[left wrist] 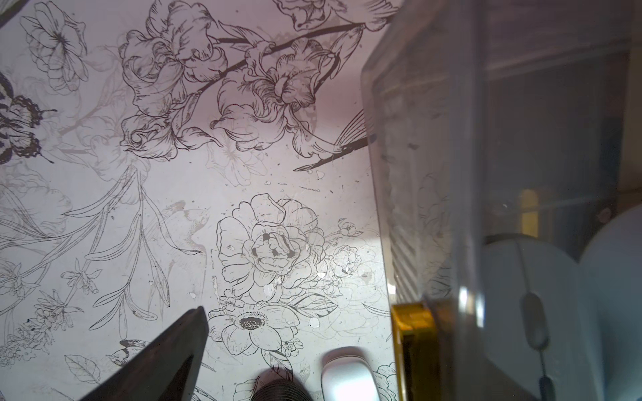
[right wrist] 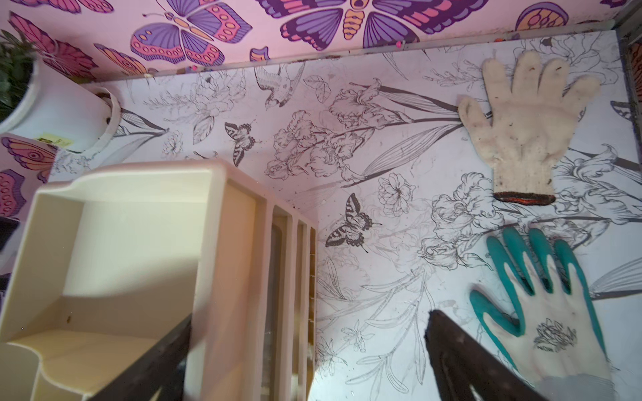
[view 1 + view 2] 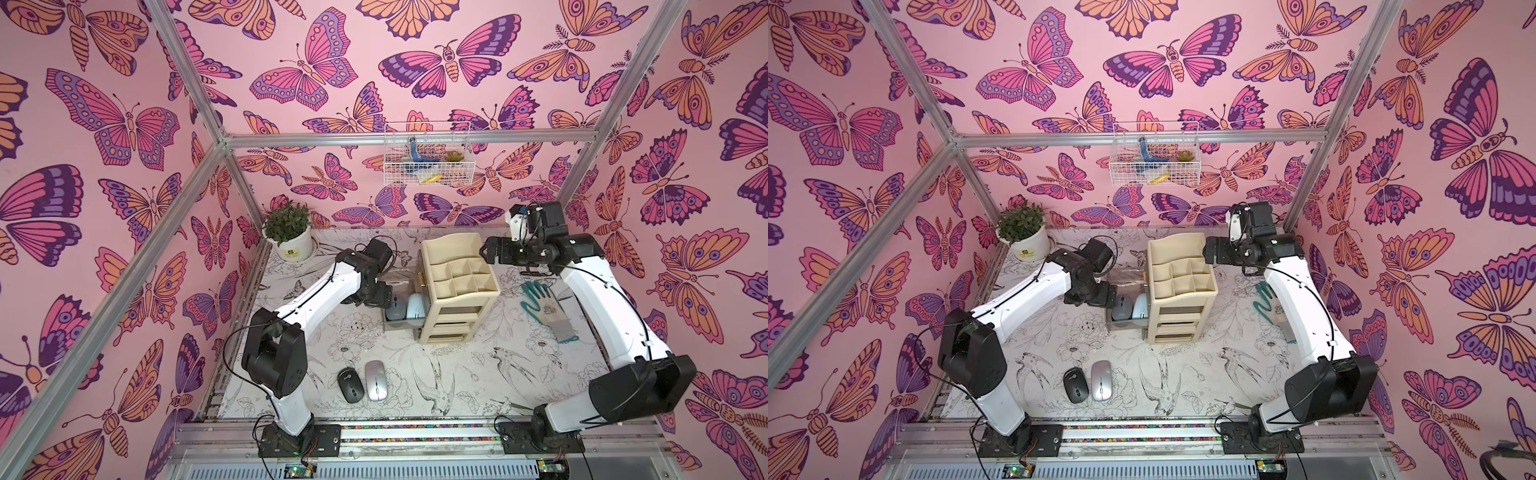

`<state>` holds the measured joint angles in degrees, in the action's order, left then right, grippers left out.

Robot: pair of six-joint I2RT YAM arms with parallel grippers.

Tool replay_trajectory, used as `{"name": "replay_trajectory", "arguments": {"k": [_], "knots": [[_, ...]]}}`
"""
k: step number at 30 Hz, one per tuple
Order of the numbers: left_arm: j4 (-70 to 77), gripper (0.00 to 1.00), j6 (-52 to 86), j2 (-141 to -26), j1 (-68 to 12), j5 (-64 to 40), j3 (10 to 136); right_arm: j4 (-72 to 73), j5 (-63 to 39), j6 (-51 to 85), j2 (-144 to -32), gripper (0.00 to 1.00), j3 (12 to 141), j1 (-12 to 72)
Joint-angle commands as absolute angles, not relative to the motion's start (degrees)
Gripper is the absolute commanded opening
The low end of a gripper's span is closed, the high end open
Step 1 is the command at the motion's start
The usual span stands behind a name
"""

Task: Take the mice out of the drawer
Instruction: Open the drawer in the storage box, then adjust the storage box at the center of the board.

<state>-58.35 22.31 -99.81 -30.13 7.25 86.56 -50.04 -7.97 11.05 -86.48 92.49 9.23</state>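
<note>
In both top views the drawer (image 3: 384, 327) stands pulled out of the organizer (image 3: 457, 282) toward the left arm. A grey mouse (image 3: 395, 309) and a pale blue mouse (image 3: 414, 305) lie in it side by side. A black mouse (image 3: 350, 385) and a silver mouse (image 3: 377, 380) lie on the table (image 3: 478, 374), nearer the robot. All four have their long axes running from the far side toward the robot, but we cannot tell from here which way the drawer pair face. The left gripper (image 3: 382, 296) hangs at the drawer's outer end, jaws wide and empty. The right gripper (image 3: 486, 251) hovers beside the organizer's top, equally wide and empty.

In the left wrist view, the drawer's clear wall stands between a finger (image 1: 156, 361) and the grey mouse, whose wheel lies along its length. We judge a descent could catch that wall — shoving the drawer or tipping the unbraced organizer. The domed shells sit close, so a finger may not fit between them, and the grip could slip.

In the right wrist view the fingers (image 2: 469, 364) are spread wide and touch nothing.
</note>
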Motion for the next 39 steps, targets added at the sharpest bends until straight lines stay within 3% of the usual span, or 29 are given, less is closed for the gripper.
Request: {"name": "replay_trajectory", "arguments": {"k": [1, 12, 19, 23, 28, 35, 39], "knots": [[-64.5, 0.97, 20.4, -97.4, -29.1, 7.9, 87.0, -57.5, -1.9, 7.8, -88.7, 0.99, 97.5, 9.0], [-61.3, 0.98, 20.9, -95.7, -29.7, 4.8, 83.1, -60.9, 3.2, 7.2, -92.4, 0.99, 113.5, 20.9], [-58.7, 1.0, 21.6, -88.2, -27.1, 0.8, 81.7, -59.4, -3.0, 11.2, -94.4, 0.94, 114.3, 34.6], [-58.0, 1.0, 20.5, -80.2, -21.5, -3.0, 81.6, -59.1, -3.0, 13.0, -98.5, 0.82, 114.9, 42.5], [-59.7, 1.0, 17.9, -76.1, -13.3, -5.9, 81.1, -60.3, -3.4, 14.5, -107.9, 0.48, 120.3, 49.4], [-59.6, 1.0, 17.1, -74.7, -9.6, -8.0, 76.6, -63.2, 2.1, 20.4, -117.7, 0.44, 122.3, 51.9], [-59.4, 1.0, 16.4, -74.2, -9.1, -8.1, 75.5, -61.6, 4.9, 22.8, -117.4, 0.45, 116.2, 52.0]]}}
